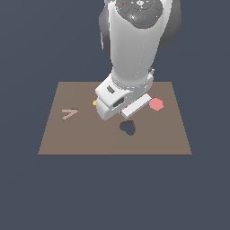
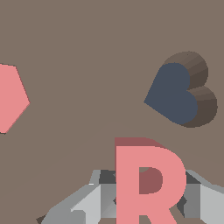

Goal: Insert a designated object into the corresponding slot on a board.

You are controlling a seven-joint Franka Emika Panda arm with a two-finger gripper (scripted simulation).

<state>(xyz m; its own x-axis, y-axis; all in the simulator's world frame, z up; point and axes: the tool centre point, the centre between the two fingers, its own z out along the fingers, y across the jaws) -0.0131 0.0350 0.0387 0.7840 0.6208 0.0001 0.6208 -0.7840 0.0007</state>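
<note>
- The pink R block (image 2: 148, 183) sits between the two fingers of the gripper (image 2: 146, 197); the wrist view shows one grey finger (image 2: 87, 203) on each side of it, so I judge the gripper is clenched on the R.
- The heart-shaped hole (image 2: 175, 94) lies near the R, beyond the top of the letter, with bare board (image 2: 87, 52) between them.
- The R-shaped slot does not show in either view; probably the arm hides it.
- The pink hexagon (image 1: 156, 104) lies just beside the gripper, on the exterior view's right.
- In the exterior view the gripper (image 1: 128, 114) is low over the board, just beside the heart hole.
</note>
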